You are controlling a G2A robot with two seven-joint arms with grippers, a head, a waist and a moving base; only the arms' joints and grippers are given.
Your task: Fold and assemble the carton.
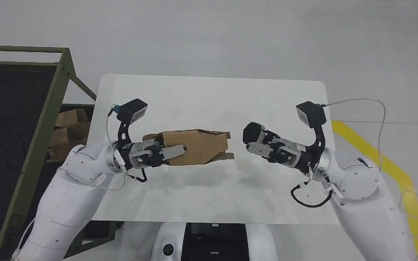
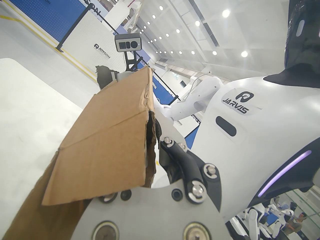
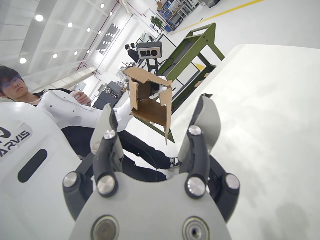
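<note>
Mid-assembly: our left gripper [image 1: 171, 151] clamps the half-opened carton [image 1: 199, 145], our right gripper [image 1: 250, 140] gapes empty nearby, probably folding end flaps next.

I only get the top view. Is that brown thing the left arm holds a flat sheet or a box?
Observer: The right wrist view looks into the carton's end. It is opened into a hollow tube, with the end flaps unfolded.
Operator: Is the other arm ready to grab it?
Observer: The right tool is open and holds nothing.
Operator: Is the cardboard in good shape?
Observer: The left wrist view shows a ragged, crumpled edge along one corner fold.
</note>
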